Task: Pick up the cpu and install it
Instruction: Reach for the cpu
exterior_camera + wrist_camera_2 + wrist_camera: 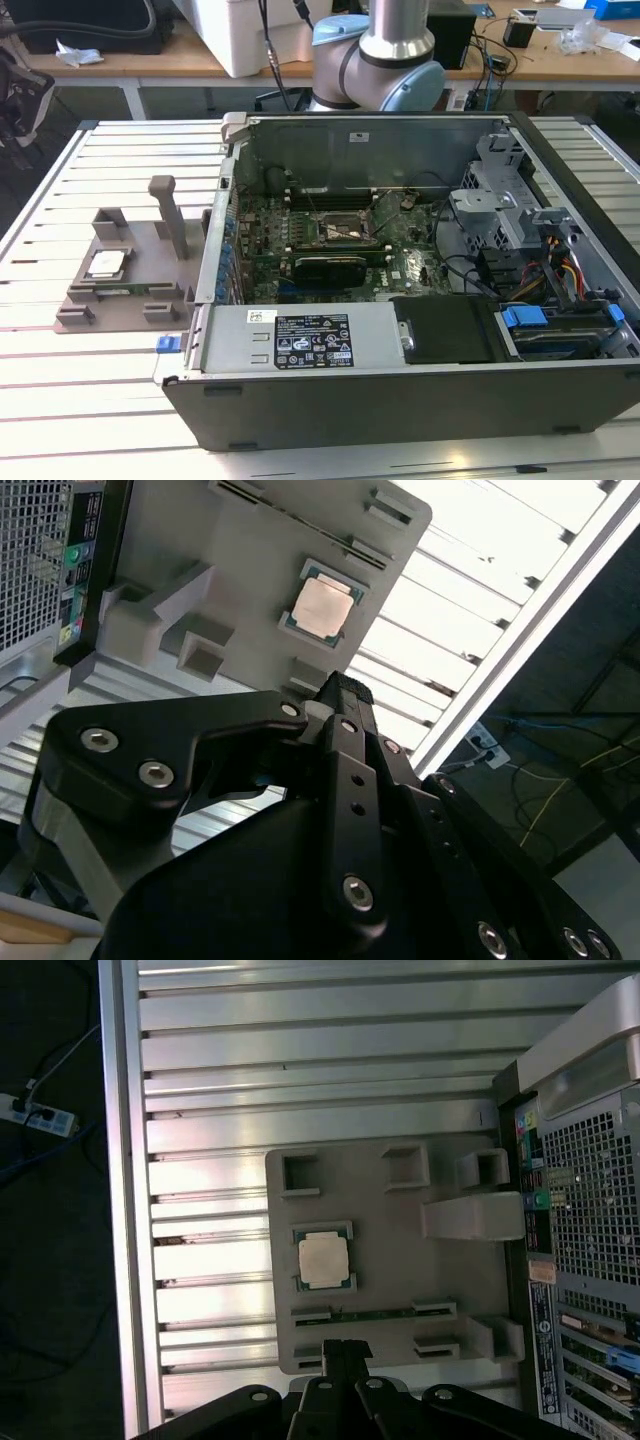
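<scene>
In the exterior view, the cpu (105,264) lies flat in its seat on the grey holder (150,255). The holder sits on the table (90,380), just beside the open case (400,400) on the exterior view's left. The socket (335,230) on the board inside the case looks bare, so I judge that neither the pickup nor the install is done. The arm (395,40) rises behind the case. This view alone shows the case interior and where the chip must go.

In the first wrist view, the camera looks straight down on the holder (400,1270), with the cpu (324,1259) seated silver side up. The gripper (346,1348) hovers over the holder's edge, near the chip but clear of it. Its fingertips are pressed together and it has hold of nothing. This view gives the chip's outline squarely, along with the case's rear panel (590,1210).

In the second wrist view, the gripper (343,690) is seen obliquely from behind its linkage. The cpu (322,607) lies beyond its tip, apart from it. This angle shows the gap between tip and chip, which the overhead look flattens.
</scene>
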### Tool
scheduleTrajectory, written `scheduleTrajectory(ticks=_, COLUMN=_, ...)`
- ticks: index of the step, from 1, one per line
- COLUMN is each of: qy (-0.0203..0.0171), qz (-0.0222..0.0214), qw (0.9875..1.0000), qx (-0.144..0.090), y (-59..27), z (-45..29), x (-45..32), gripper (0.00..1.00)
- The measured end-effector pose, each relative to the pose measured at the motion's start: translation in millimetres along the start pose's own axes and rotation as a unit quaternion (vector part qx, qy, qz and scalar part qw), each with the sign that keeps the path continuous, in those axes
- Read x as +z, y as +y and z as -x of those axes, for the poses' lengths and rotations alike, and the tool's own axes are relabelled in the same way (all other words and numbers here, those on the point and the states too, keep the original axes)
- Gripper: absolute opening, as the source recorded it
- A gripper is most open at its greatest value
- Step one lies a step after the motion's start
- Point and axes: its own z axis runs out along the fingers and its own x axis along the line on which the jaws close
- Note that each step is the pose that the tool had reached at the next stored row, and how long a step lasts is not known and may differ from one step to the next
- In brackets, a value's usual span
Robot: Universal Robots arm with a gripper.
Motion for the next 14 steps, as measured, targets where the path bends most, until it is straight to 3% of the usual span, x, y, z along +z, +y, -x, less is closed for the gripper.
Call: scheduleTrajectory(ticks=14, qy=0.0, qz=0.0, qw=1.0, qx=0.0, y=-1.2, z=-16.2, x=-0.2, gripper=0.11)
